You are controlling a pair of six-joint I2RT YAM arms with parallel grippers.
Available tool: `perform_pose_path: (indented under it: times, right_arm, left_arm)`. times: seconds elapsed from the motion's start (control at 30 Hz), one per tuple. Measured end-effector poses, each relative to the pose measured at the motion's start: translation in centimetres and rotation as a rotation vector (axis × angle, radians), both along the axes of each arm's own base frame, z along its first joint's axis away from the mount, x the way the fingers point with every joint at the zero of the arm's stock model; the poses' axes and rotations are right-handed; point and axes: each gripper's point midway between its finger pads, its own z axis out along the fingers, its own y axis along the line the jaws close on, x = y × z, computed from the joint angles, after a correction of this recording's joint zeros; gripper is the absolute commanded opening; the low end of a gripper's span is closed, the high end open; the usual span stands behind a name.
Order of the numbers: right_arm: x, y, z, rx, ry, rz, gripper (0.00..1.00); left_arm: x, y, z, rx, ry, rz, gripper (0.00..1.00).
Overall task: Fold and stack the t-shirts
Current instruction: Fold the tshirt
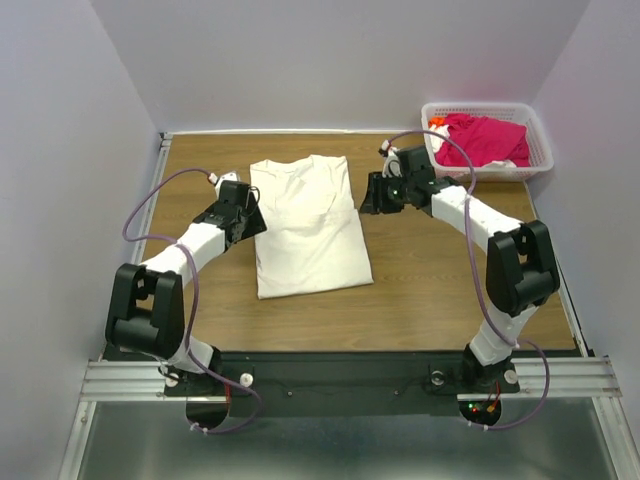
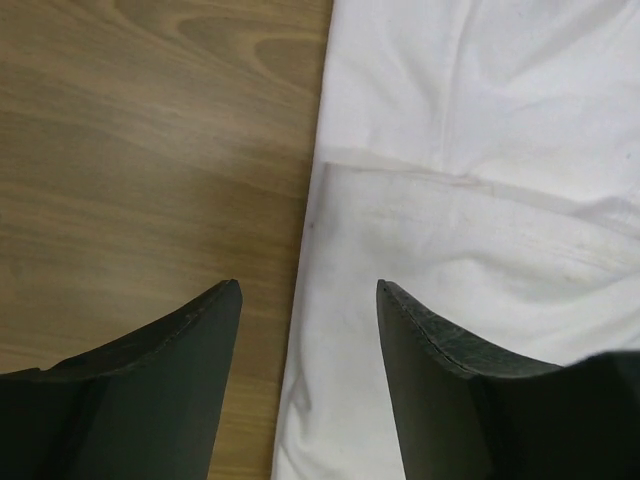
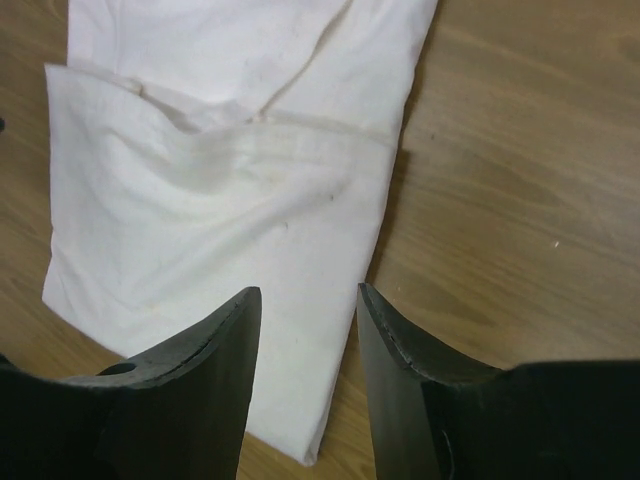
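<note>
Off-white t-shirt (image 1: 305, 225) laid flat at middle of counter (image 1: 450, 290), sides folded inward. Left claw (image 2: 308, 290) held apart over shirt's left edge, nothing gripped. Right claw (image 3: 308, 292) held apart over shirt's right edge, likewise empty. Magenta t-shirt (image 1: 485, 138) bunched inside white lattice basket (image 1: 490, 173) at far right corner.

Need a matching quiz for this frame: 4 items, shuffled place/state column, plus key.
Items:
1. off-white t-shirt
2. magenta t-shirt
3. left gripper
4. right gripper

Place/state:
A. open, at the white shirt's edge nearer the basket
B. bunched in the basket
C. lying flat on the table
D. open, at the white shirt's edge away from the basket

Pairs: 1-C, 2-B, 3-D, 4-A
</note>
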Motion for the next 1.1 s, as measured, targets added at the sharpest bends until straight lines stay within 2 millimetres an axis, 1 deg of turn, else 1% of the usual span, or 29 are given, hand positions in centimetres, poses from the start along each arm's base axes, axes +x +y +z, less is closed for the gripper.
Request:
perform_pose_path:
  times: [0.17,0.27,0.33,0.37,0.4,0.47,0.53,0.57,0.6,0.63,0.73,0.77,0.83,0.93,1.1]
  right_arm:
    - [-3.6,-0.1,-2.7,0.011,0.104,0.011,0.49]
    - [-5.2,0.0,-3.7,0.017,0.146,0.018,0.49]
    - [-5.7,0.1,-3.9,0.020,0.156,0.025,0.49]
    - [-6.0,0.1,-3.9,0.025,0.160,0.029,0.49]
    - [-6.2,0.2,-3.9,0.027,0.160,0.033,0.49]
    - [-6.5,0.3,-3.9,0.032,0.163,0.036,0.49]
    - [-6.8,0.5,-3.9,0.042,0.166,0.040,0.49]
    - [-7.0,0.7,-4.0,0.048,0.169,0.045,0.49]
    - [-7.2,0.9,-4.2,0.050,0.173,0.051,0.49]
    - [-7.6,1.1,-4.5,0.052,0.181,0.058,0.49]
    - [-8.6,1.5,-5.2,0.052,0.201,0.075,0.49]
    - [-9.0,1.6,-5.5,0.050,0.209,0.082,0.49]
    - [-9.7,1.6,-6.1,0.047,0.226,0.089,0.49]
    - [-10.3,1.6,-6.7,0.042,0.245,0.096,0.49]
    - [-10.5,1.6,-7.1,0.042,0.246,0.098,0.49]
  left_arm:
    - [1.9,-0.8,-1.7,0.014,0.038,-0.064,0.64]
    - [2.9,-1.1,-2.4,0.016,0.047,-0.086,0.59]
    - [3.3,-1.2,-2.9,0.021,0.057,-0.095,0.58]
    - [3.5,-1.2,-3.1,0.024,0.062,-0.101,0.54]
    - [3.7,-1.2,-3.3,0.025,0.066,-0.105,0.52]
    - [3.9,-1.3,-3.6,0.029,0.072,-0.111,0.42]
    - [4.3,-1.2,-3.9,0.034,0.078,-0.115,0.36]
    - [4.4,-1.2,-4.1,0.037,0.081,-0.117,0.27]
    - [4.5,-1.2,-4.4,0.042,0.087,-0.121,0.25]
    - [4.5,-1.2,-4.5,0.044,0.089,-0.125,0.18]
    - [4.5,-1.2,-4.7,0.052,0.096,-0.132,0.12]
    - [4.6,-1.2,-4.6,0.054,0.095,-0.134,0.05]
    - [5.1,-1.2,-4.3,0.061,0.084,-0.140,0.00]
    - [5.6,-1.3,-3.6,0.068,0.068,-0.147,0.00]
    - [6.7,-0.9,-2.5,0.099,0.036,-0.142,0.00]
